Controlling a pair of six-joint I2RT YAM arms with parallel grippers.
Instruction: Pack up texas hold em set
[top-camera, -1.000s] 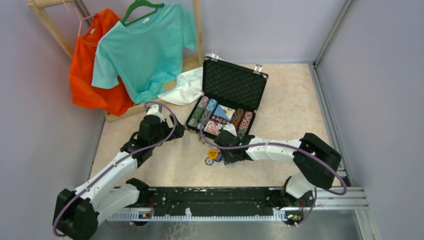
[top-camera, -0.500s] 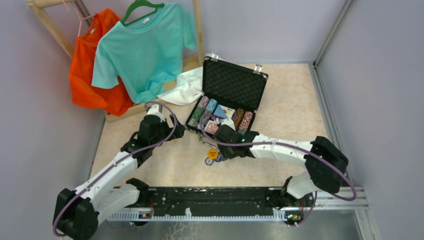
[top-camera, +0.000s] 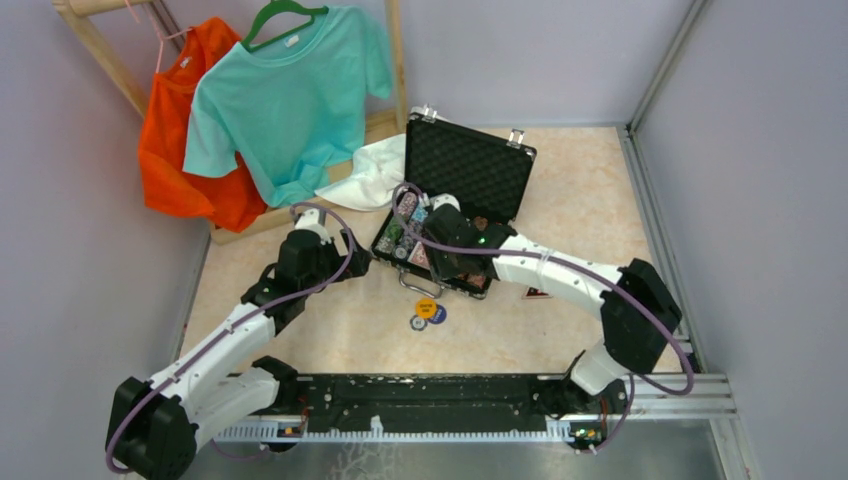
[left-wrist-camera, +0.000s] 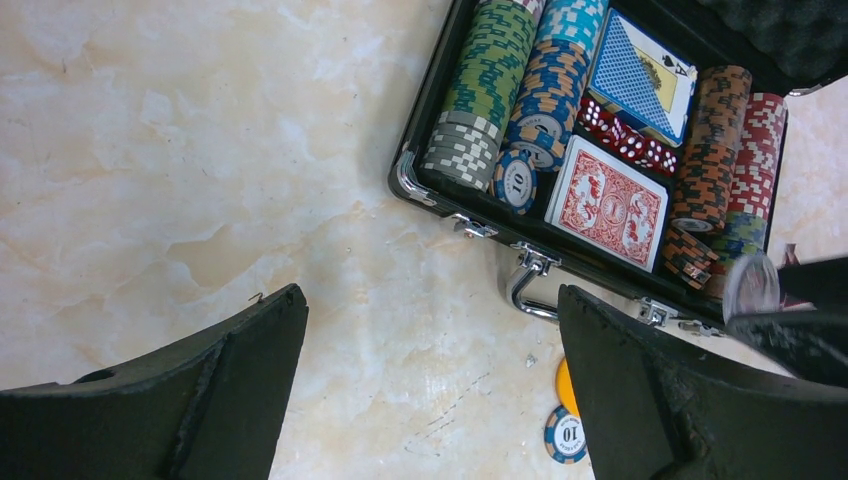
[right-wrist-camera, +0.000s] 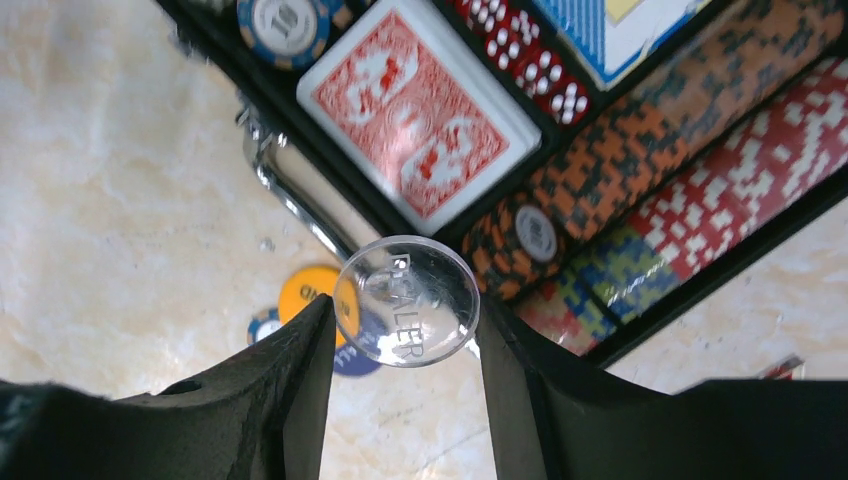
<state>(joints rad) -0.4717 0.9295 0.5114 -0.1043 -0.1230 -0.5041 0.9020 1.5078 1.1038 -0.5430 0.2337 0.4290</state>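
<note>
Well, my right pincer (right-wrist-camera: 405, 315) is clamped on the clear round dealer button (right-wrist-camera: 407, 298), gripping it by its rim over the front edge of the open black case (top-camera: 468, 168), near the silver handle (right-wrist-camera: 290, 195). Inside the case lie rows of poker chips (left-wrist-camera: 490, 80), the red deck (right-wrist-camera: 420, 115), the blue deck (left-wrist-camera: 640, 80) and a line of red dice (left-wrist-camera: 625, 140) between the two decks. On the bench (left-wrist-camera: 200, 150), just in front of the case, sit an orange button (right-wrist-camera: 312, 290) and a blue chip (left-wrist-camera: 566, 435). My left pincer (left-wrist-camera: 430, 300) hangs with its fingers wide apart, holding nothing, over the bench by the case's front left corner.
</note>
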